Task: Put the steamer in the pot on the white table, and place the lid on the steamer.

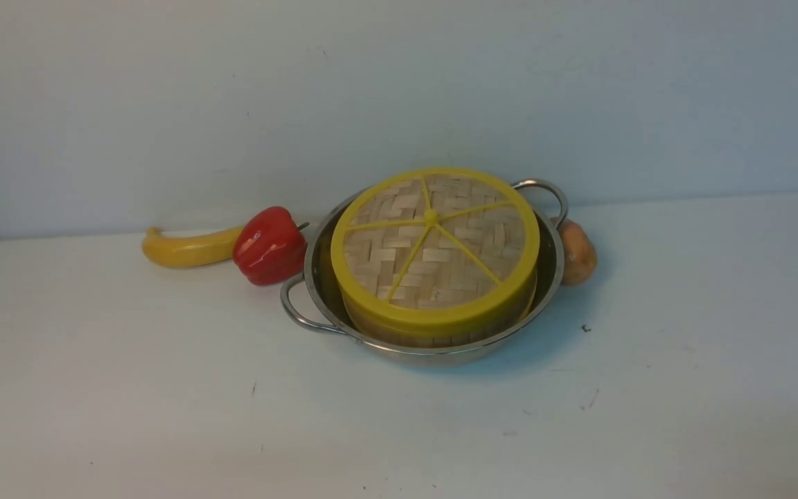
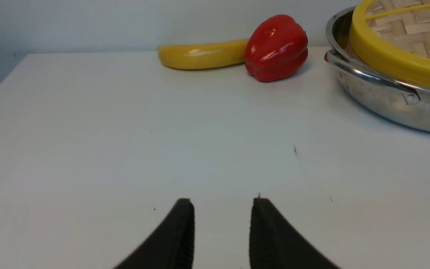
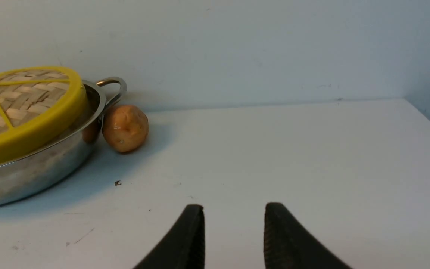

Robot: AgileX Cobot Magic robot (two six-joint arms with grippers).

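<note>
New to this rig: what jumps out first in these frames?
The yellow-rimmed woven lid dominates mid-table, sitting slightly tilted on the steamer inside the shiny pot. To the pot's left, a glossy red pepper stands against a yellow banana; a brown potato-like item sits by the right handle. Both claws, left and right, are open and hold nothing.

steamer (image 1: 399,334) mostly under lid (image 1: 433,244)

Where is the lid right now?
In the front view the lid sits centre-frame on top of the steamer, which stands inside the pot, between the red pepper on the robot's left and a brown potato on its right.
</note>
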